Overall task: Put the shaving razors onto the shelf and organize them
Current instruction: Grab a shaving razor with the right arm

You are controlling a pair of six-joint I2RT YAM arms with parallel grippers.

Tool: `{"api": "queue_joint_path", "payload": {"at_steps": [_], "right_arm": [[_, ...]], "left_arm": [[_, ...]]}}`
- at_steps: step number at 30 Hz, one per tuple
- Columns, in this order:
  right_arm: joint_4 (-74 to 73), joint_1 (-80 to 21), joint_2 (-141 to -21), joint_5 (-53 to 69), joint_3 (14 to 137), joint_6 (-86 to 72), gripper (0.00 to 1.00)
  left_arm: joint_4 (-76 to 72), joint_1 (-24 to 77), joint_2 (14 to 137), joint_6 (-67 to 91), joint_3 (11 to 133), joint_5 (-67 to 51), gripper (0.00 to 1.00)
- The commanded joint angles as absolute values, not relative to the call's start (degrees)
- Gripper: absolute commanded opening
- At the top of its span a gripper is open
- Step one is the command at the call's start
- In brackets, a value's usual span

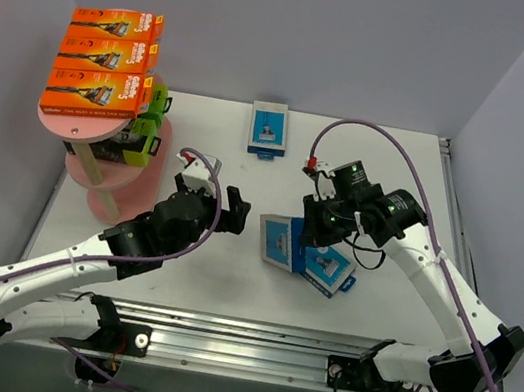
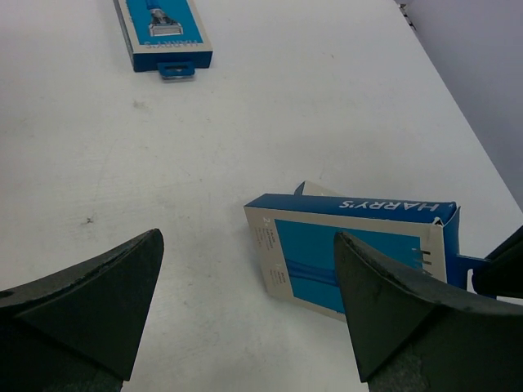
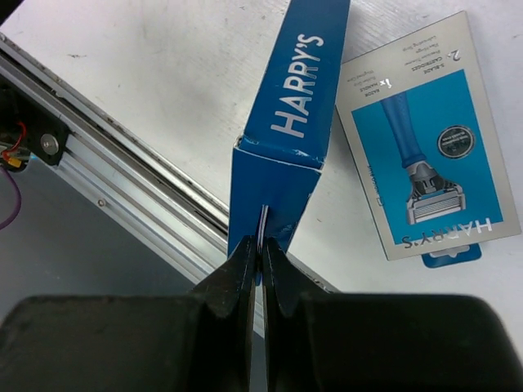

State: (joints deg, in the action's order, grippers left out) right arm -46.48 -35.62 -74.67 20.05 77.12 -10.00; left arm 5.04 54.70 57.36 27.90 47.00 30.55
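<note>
Three orange razor packs, three blue razor packs, two black-and-lime razor packs, one pink shelf.

Lime-green packs mostly beneath orange packs

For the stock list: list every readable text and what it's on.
"HARRY'S": edge of the blue pack pinched in the right pincer.
"HARRY'S": face of the flat blue-and-grey pack.
Orange packs on the shelf, and all small print: too small to read.
</note>
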Motion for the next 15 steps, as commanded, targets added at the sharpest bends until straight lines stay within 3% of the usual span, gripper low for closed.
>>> {"api": "queue_joint_path", "payload": {"at_steps": [1,15], "right_arm": [[-47.64,-35.68,-74.79,16.70,80.59,-9.58,0.00],[-47.81,-36.65,-83.76,17.23,88.33,-9.40,0.00]], "left_arm": [[-0.43,54.49,56.95,26.90,47.73,27.69,0.94],[-5.62,52.03,58.62,28.21,42.99,25.31,0.94]]}}
